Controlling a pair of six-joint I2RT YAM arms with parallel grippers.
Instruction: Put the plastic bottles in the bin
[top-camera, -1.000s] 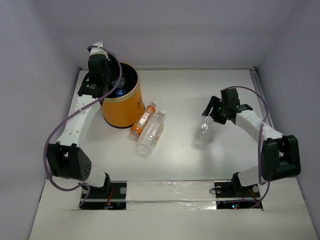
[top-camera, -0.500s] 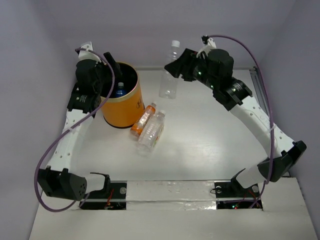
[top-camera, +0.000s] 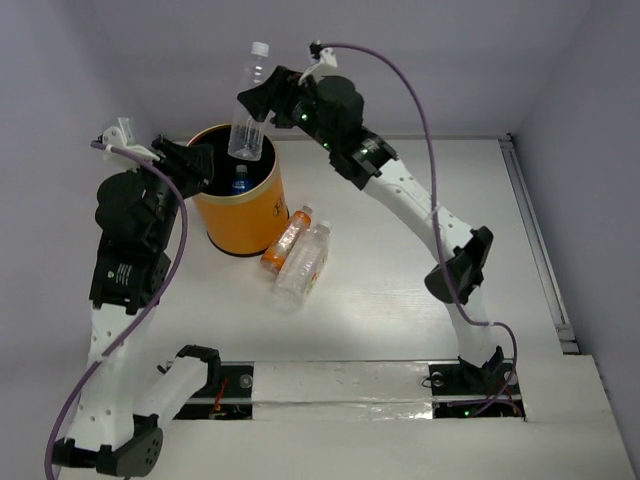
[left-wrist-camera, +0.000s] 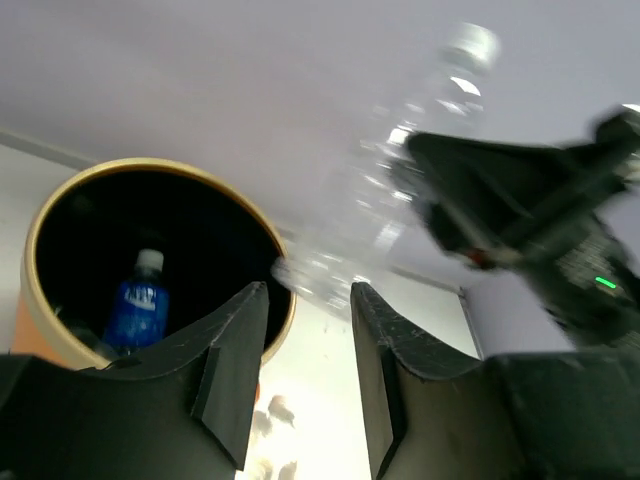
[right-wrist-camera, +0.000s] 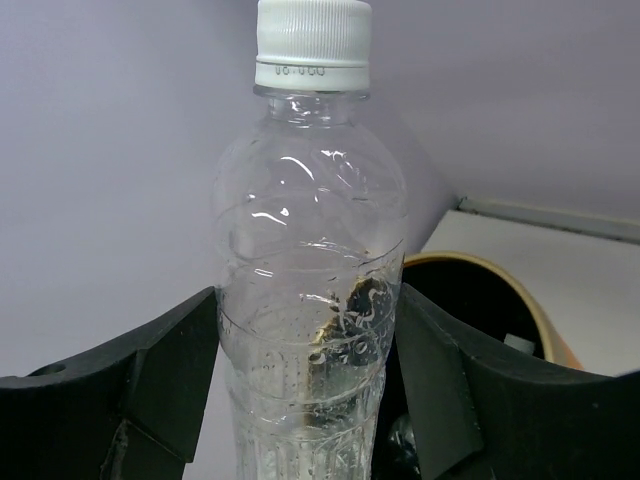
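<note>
My right pincer holds the clear bottle upright, cap up. Its base hangs above the open mouth of the bin. My left pincer is partly open and empty.

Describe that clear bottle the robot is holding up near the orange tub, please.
The clear bottle is see-through ribbed plastic with a white screw cap, apparently empty. It is nearly upright, cap up, gripped on both sides of its middle by the black right pincer. It hangs in the air at the open mouth of the orange bin, touching nothing else visible.
</note>
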